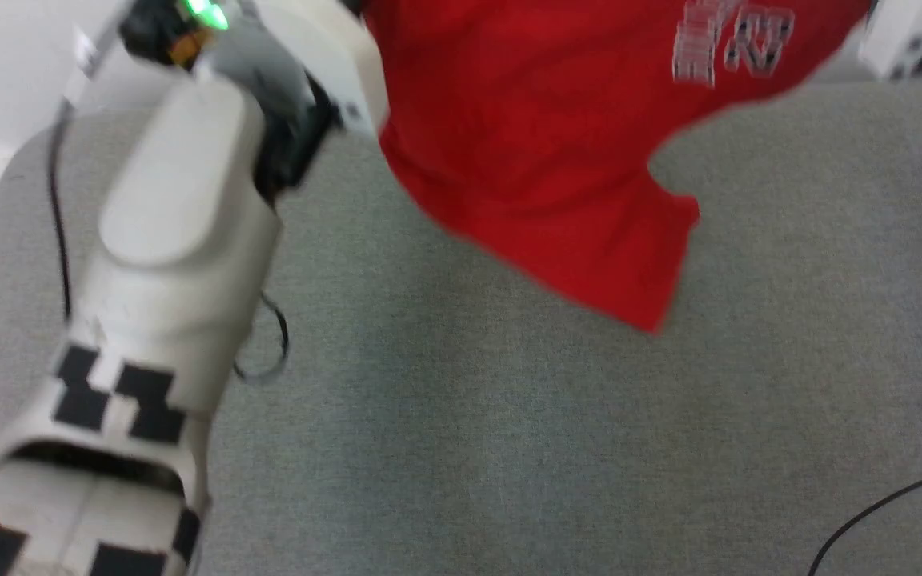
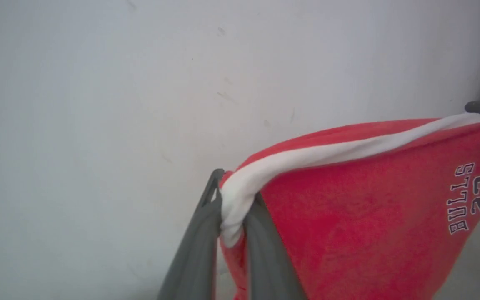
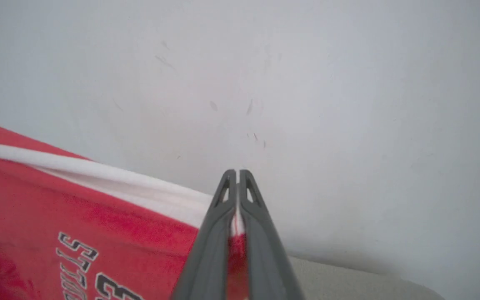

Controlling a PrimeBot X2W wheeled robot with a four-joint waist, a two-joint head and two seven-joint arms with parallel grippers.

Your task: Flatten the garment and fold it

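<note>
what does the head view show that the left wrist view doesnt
Head view adds: the pale left forearm with black-and-white markers, the lower edge of the garment, a black cable.
Left wrist view adds: the left tool shut on the white waistband, and the white wall behind.
Both: the red garment and its lettering, blurred in the head view.

From the head camera I see the garment [image 1: 541,160] hanging at top centre, above the table [image 1: 461,448], with my left forearm [image 1: 173,240] to its left; my left gripper [image 2: 231,208] pinches one upper corner and my right gripper [image 3: 236,183] the other, the top edge running between them; the wall [image 2: 98,104] stands behind; a cable [image 1: 885,504] lies at the table's lower right.
</note>
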